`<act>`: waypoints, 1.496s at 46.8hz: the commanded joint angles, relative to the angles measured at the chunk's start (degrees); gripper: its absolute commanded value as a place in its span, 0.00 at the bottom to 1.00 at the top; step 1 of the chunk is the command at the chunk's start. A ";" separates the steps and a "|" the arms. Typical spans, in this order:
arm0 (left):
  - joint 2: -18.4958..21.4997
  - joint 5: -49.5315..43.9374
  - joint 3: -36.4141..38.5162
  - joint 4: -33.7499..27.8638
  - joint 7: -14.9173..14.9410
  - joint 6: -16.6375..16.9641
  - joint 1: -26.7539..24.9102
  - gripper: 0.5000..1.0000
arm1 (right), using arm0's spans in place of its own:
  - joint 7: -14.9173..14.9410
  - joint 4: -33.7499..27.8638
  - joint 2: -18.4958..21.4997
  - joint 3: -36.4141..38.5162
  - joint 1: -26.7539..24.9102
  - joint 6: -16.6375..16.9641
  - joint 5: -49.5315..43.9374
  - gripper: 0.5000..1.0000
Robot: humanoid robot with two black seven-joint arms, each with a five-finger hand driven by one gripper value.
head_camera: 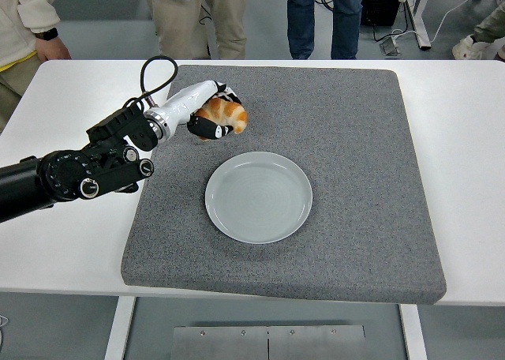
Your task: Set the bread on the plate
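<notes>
A: Count, pls. What's on the tabletop [473,139]?

B: One white tabletop, one gray foam mat [355,139] covering its middle. On the mat: one pale round plate [259,196], empty, sitting left of ctr. One piece of bread [228,115], golden-brown, looks like a small croissant. One robot arm [71,174] in shot, the left one, black w/ a white-shelled hand.

A: Where's the bread exactly?

B: In the left hand [207,114], over the mat's far-left area. It's beyond the plate's far-left rim, near it but apart, not above the plate. Looks lifted clear of the mat, though hard to be sure from this angle.

A: Hand pose?

B: Arm enters from the left edge, forearm angled up and to the right toward the far side. A black cable [154,76] loops above the wrist. Hand points right, palm wrapping the bread from the left.

A: And the fingers?

B: Fingers [223,89] curled around the bread, black tips showing over the top and under the near side. Bread's right end sticks out past them.

A: Right arm?

B: Not in shot.

A: Anyone else around?

B: Three people [197,13] standing along the far side of the tabletop, legs and torsos only, plus a fourth's shoe at the far-right corner.
</notes>
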 commanded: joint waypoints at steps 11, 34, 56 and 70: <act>5.15 0.06 0.16 -4.64 -0.43 -0.92 -5.11 0.00 | 0.00 0.00 0.00 0.00 0.00 -0.03 0.00 1.00; 10.95 0.06 -0.64 -4.64 -0.87 -7.16 -14.51 0.00 | 0.00 0.00 0.00 0.00 0.00 -0.03 0.00 1.00; 12.27 1.20 -1.07 -11.75 -3.15 -8.48 -17.33 0.00 | 0.00 0.00 0.00 0.00 0.00 -0.03 0.00 1.00; 13.59 6.21 -0.99 -18.87 -10.18 -8.57 -16.89 0.00 | 0.00 0.00 0.00 0.00 0.00 -0.03 0.00 1.00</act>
